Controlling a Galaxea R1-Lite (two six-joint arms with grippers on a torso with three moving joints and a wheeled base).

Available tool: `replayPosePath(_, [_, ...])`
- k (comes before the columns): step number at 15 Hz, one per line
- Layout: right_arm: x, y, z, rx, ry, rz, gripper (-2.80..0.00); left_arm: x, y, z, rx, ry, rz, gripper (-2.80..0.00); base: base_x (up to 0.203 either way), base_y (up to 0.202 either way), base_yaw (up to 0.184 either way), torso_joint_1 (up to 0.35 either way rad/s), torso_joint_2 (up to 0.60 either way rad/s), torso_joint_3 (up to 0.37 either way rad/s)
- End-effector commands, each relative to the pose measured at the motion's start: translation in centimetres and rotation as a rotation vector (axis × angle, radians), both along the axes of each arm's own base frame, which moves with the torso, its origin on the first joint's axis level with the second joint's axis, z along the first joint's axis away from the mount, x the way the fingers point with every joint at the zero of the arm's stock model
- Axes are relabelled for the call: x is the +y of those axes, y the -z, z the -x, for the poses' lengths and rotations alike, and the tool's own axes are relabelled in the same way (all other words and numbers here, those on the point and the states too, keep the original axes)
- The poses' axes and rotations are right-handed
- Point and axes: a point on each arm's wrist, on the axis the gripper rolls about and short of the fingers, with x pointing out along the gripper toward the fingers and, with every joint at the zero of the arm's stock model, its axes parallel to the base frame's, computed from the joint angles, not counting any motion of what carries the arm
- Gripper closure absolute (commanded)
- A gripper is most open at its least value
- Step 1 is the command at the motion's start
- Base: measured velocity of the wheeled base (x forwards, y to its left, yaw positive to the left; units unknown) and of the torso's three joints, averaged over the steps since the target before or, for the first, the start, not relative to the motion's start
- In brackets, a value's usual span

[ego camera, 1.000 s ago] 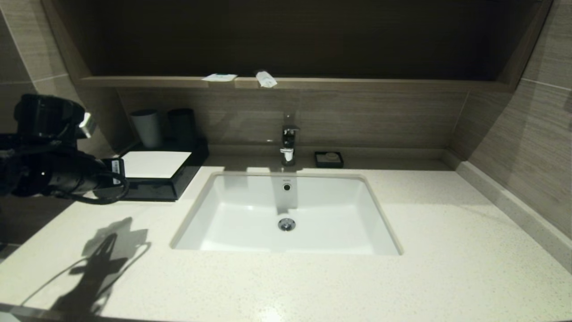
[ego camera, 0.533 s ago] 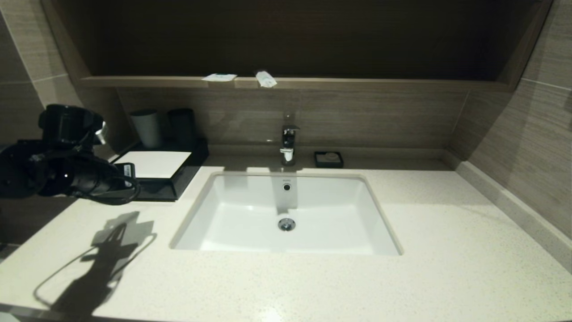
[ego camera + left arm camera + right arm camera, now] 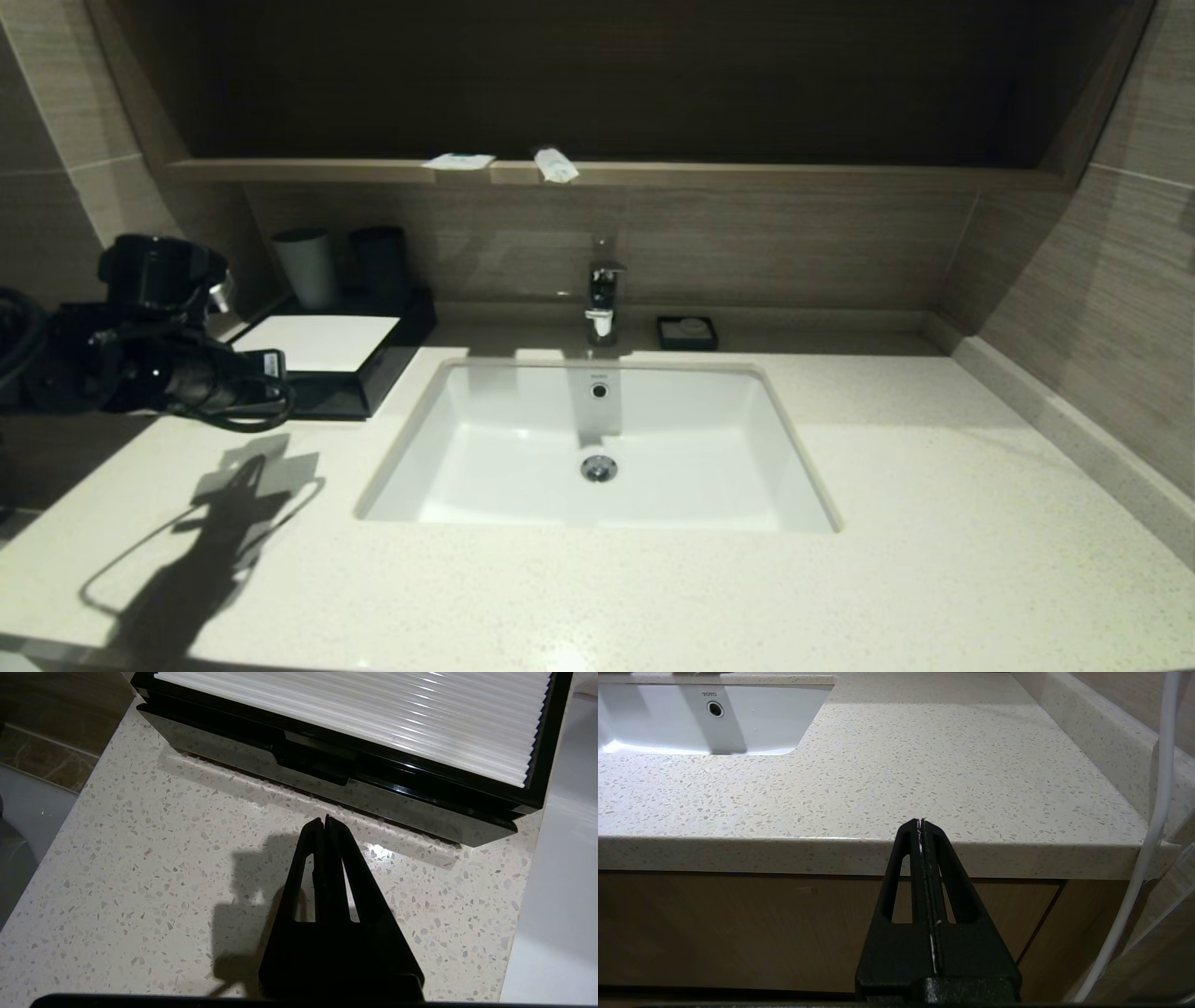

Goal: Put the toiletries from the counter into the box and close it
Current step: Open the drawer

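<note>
The flat sachet [image 3: 457, 161] and the tube-like pouch [image 3: 555, 165] lie side by side on the brown wood-grain ledge [image 3: 766, 175], above the faucet. The black box [image 3: 322, 397] with a white top panel stands at the back left of the stone top. Its drawer is closed, and the notch shows in the left wrist view [image 3: 313, 763]. My left arm [image 3: 159, 369] reaches in from the left. My left gripper [image 3: 325, 819] is shut and empty, just above the stone top and a short way in front of the drawer. My right gripper [image 3: 920, 822] is shut and empty, a little higher than the stone top's front edge.
A white sink [image 3: 597, 448] sits in the middle under a chrome faucet [image 3: 602, 299]. A small black soap dish [image 3: 687, 332] is right of the faucet. Two cups [image 3: 306, 268] stand behind the box. A white cable [image 3: 1153, 826] hangs beside my right gripper.
My left arm has moved right and a little down, closer to the front of the box. The packets and the box have not moved.
</note>
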Motion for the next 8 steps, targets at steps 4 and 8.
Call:
replayPosePath(4, [0.00,0.00,0.00,0.000,0.000,0.000,0.00,0.87,0.48,-1.00,-0.038,-0.014,-0.006,0.00,0.000,0.000,0.000,0.000,0.00,0.000])
replayPosePath(8, [0.00,0.00,0.00,0.000,0.000,0.000,0.00,1.21,0.25,-0.84,-0.046,0.036,0.016,0.00,0.000,0.000,0.000,0.000,0.00,0.000])
